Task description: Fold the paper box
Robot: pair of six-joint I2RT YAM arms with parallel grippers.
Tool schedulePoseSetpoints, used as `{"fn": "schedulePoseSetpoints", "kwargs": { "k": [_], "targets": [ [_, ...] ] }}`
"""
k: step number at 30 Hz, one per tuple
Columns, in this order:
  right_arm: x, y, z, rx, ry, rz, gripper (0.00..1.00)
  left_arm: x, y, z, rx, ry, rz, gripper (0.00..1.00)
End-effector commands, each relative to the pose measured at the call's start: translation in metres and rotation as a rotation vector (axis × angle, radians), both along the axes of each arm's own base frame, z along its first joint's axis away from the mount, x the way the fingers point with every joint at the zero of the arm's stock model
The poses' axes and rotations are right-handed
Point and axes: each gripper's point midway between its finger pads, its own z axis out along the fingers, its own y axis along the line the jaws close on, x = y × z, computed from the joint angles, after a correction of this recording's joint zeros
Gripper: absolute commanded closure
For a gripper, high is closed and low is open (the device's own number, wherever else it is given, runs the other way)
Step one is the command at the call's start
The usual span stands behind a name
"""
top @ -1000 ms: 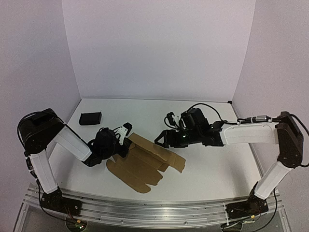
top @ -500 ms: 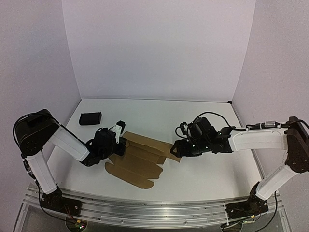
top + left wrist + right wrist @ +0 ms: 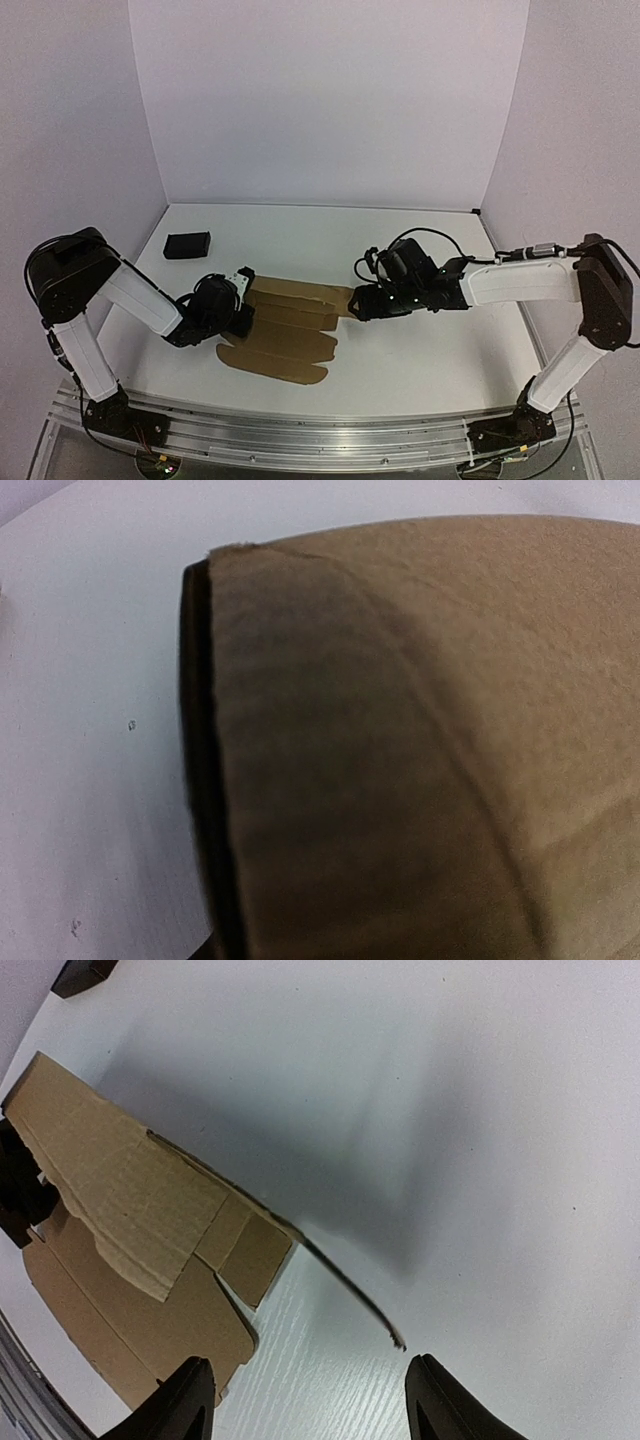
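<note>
Paper box [image 3: 285, 325] lay partly folded on the desk [image 3: 430, 350], between both arms. Right gripper [image 3: 308, 1368] was open, the sheet's right edge just ahead of it. Left gripper [image 3: 232, 305] sat at the left edge; couldn't tell its state. I'd have pinned the left side and folded slowly along the crease.

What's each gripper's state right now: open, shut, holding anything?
Left gripper: at the left edge of the paper box; cannot tell whether it is open or closed.
Right gripper: open, gripping nothing; a box flap edge lies just ahead.
</note>
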Motion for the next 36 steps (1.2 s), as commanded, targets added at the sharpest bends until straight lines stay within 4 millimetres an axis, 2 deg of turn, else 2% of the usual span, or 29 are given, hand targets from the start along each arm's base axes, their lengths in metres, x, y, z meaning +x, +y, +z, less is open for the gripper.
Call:
{"fn": "schedulePoseSetpoints", "kwargs": {
  "k": [1, 7, 12, 16, 19, 22, 25, 27, 29, 33, 35, 36],
  "targets": [
    [0.011, 0.008, 0.011, -0.016, -0.054, 0.039, 0.33, 0.002, -0.005, 0.018, -0.025, -0.01, -0.015, 0.7],
    [0.011, 0.003, 0.017, -0.022, -0.076, 0.03, 0.33, -0.011, 0.0, 0.015, -0.023, 0.11, 0.016, 0.61],
    [0.009, -0.01, 0.027, -0.02, -0.099, -0.009, 0.31, -0.016, 0.002, 0.02, -0.03, 0.187, 0.056, 0.59],
    [0.008, -0.015, 0.035, -0.019, -0.103, -0.026, 0.3, -0.033, 0.009, 0.008, -0.009, 0.366, 0.144, 0.59],
    [0.009, -0.019, 0.046, -0.013, -0.106, -0.057, 0.3, -0.036, 0.011, 0.014, -0.023, 0.387, 0.166, 0.59],
    [0.01, -0.019, 0.057, 0.021, -0.094, -0.1, 0.34, -0.031, 0.022, 0.022, 0.028, 0.37, 0.223, 0.6],
    [0.011, -0.01, 0.067, 0.085, -0.053, -0.133, 0.45, -0.037, 0.033, 0.034, 0.087, 0.399, 0.251, 0.61],
    [0.011, 0.005, 0.073, 0.143, -0.004, -0.132, 0.52, -0.038, 0.035, 0.055, 0.089, 0.381, 0.233, 0.61],
    [0.013, 0.017, 0.077, 0.192, 0.038, -0.139, 0.54, -0.043, 0.033, 0.085, 0.051, 0.353, 0.189, 0.61],
    [0.014, 0.031, 0.071, 0.237, 0.115, -0.166, 0.56, -0.059, 0.017, 0.16, -0.142, 0.256, 0.027, 0.57],
    [0.017, 0.035, 0.064, 0.246, 0.143, -0.197, 0.58, -0.072, -0.004, 0.19, -0.214, 0.151, -0.186, 0.52],
    [0.019, 0.038, 0.06, 0.246, 0.153, -0.202, 0.59, -0.08, -0.017, 0.204, -0.238, 0.055, -0.338, 0.43]
  ]
}}
